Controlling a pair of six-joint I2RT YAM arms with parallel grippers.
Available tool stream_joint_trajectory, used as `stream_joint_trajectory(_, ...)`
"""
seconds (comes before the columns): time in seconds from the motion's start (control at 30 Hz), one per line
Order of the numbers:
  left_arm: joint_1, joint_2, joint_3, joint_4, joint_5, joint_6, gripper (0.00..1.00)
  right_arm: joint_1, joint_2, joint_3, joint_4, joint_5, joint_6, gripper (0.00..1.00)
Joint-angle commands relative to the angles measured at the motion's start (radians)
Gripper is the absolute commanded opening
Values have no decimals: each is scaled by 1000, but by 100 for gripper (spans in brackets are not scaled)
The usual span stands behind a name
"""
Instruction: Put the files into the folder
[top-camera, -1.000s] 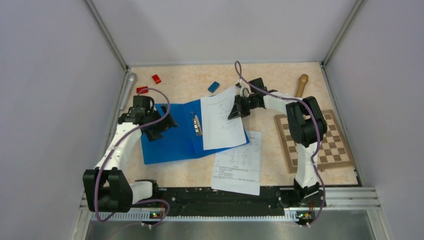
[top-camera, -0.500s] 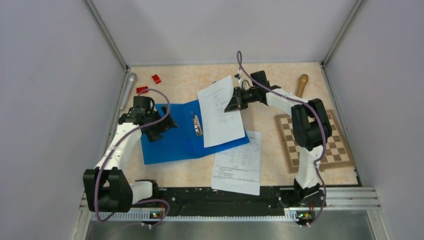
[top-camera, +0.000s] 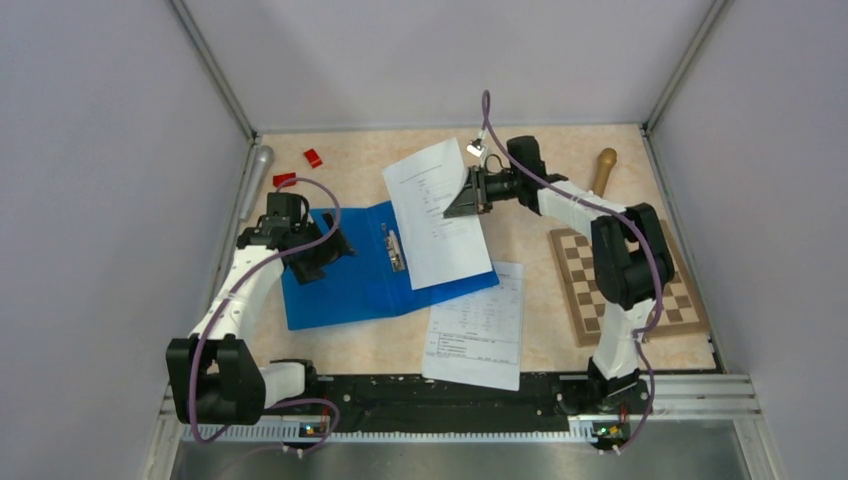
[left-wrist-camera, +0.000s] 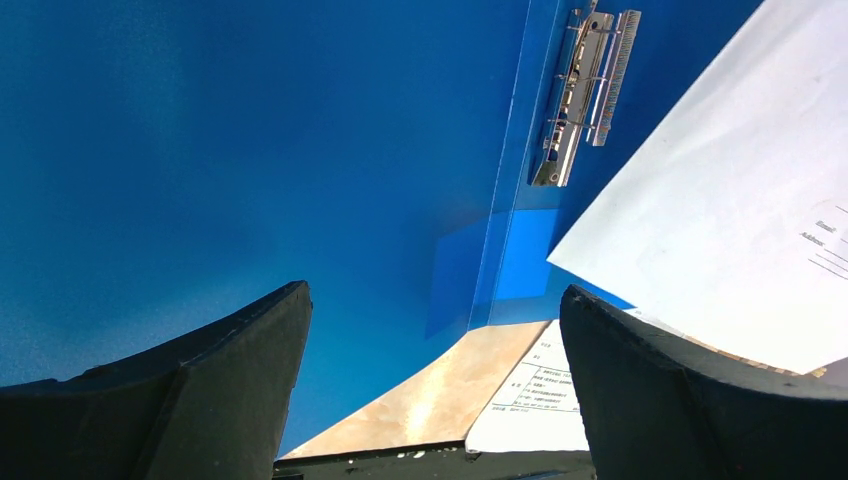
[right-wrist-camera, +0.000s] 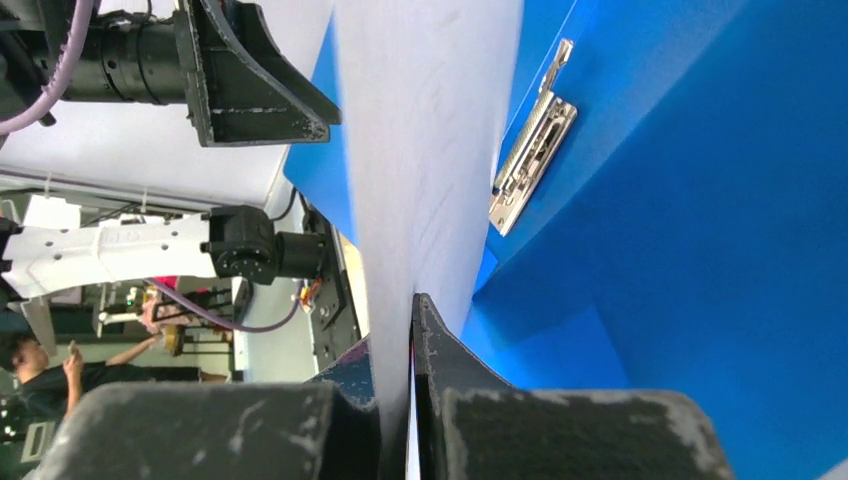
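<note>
The beige, marbled worktop (top-camera: 360, 150) carries an open blue folder (top-camera: 340, 275) left of centre, lying flat with its metal clip facing up. A printed sheet (top-camera: 478, 330) lies flat at the near middle, meeting the folder's near right corner. A chessboard (top-camera: 680, 290) rests on the right, a wooden handle (top-camera: 604, 165) beyond it. Far left lie a red block (top-camera: 313, 157), a second red block (top-camera: 284, 180) and a silver cylinder (top-camera: 257, 165).
</note>
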Motion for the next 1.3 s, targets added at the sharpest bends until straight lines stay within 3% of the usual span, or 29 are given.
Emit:
stream_joint_trajectory(0.0,4,-12,-9,28,9,7,99,-3,78,-32,243,-46,159,0)
stream_joint_trajectory(0.2,5,-19,-11,19,5,8,99,-3,175,-11,257,-3,201,0)
stream_joint_trajectory(0.47,5,-20,-11,20,5,7,99,-8,212,11,154,38,126,0)
stream_joint_trajectory(0.83,5,-24,-7,15,8,8,99,-12,251,159,-268,186,-196,0)
stream_joint_trajectory(1.27,3,-24,-4,16,11,4,99,-11,297,199,-315,153,-237,0)
